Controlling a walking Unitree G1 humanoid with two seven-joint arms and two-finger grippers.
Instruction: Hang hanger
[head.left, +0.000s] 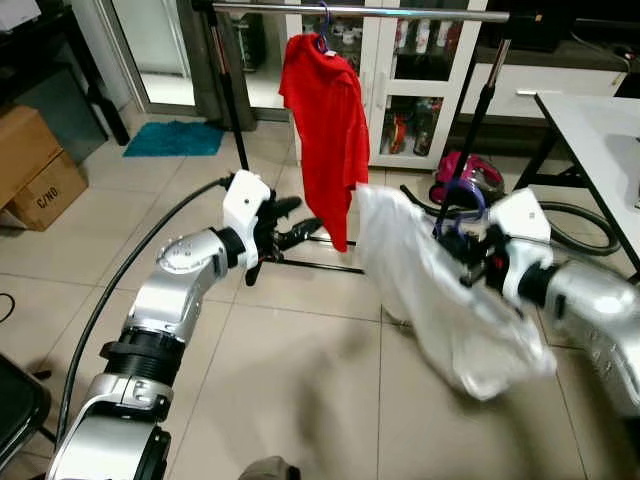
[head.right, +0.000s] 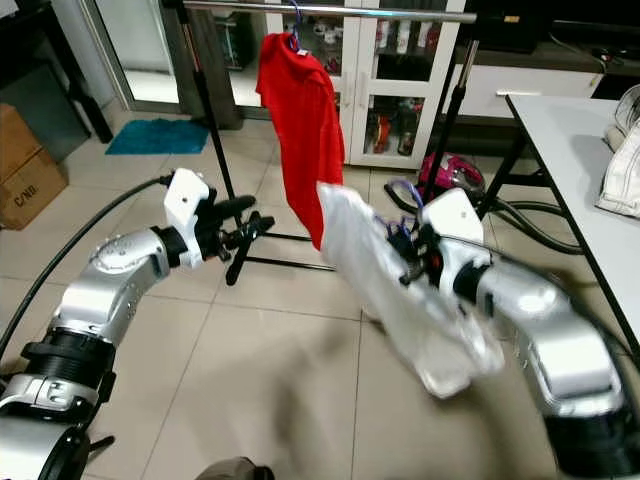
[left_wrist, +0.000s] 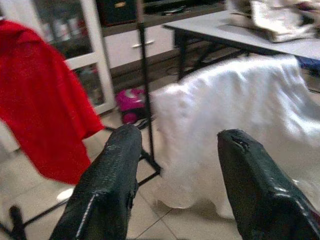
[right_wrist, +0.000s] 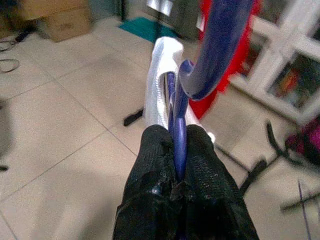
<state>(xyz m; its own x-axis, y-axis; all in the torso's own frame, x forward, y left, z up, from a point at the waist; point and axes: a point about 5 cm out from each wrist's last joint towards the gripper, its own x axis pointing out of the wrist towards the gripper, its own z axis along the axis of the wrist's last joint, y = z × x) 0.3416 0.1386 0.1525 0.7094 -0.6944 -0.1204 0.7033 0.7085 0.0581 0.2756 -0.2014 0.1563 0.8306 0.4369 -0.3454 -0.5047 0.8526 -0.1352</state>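
Left eye view, left to right: a cardboard box (head.left: 35, 170) sits on the tiled floor at the far left, with a teal mat (head.left: 175, 138) beyond it near a glass door. The left gripper (head.left: 290, 222) is raised in front of the clothes rack, its two black fingers (left_wrist: 107, 190) spread wide with nothing between them. A red shirt (head.left: 328, 130) hangs on a blue hanger from the metal rail (head.left: 360, 11) of the rack, in front of a white glass-door cabinet (head.left: 420, 80). Just right of the red shirt, the right gripper (head.left: 472, 262) is clamped tight on the neck of a blue hanger (right_wrist: 210, 55), whose hook curves up above the fingers in the right wrist view. A white garment (head.left: 440, 300) drapes from that hanger, well below the rail and clear of the floor. Behind it, a pink vacuum cleaner (head.left: 465, 175) sits on the floor by the rack's right upright. A white table (head.left: 590, 125) stands at the far right.
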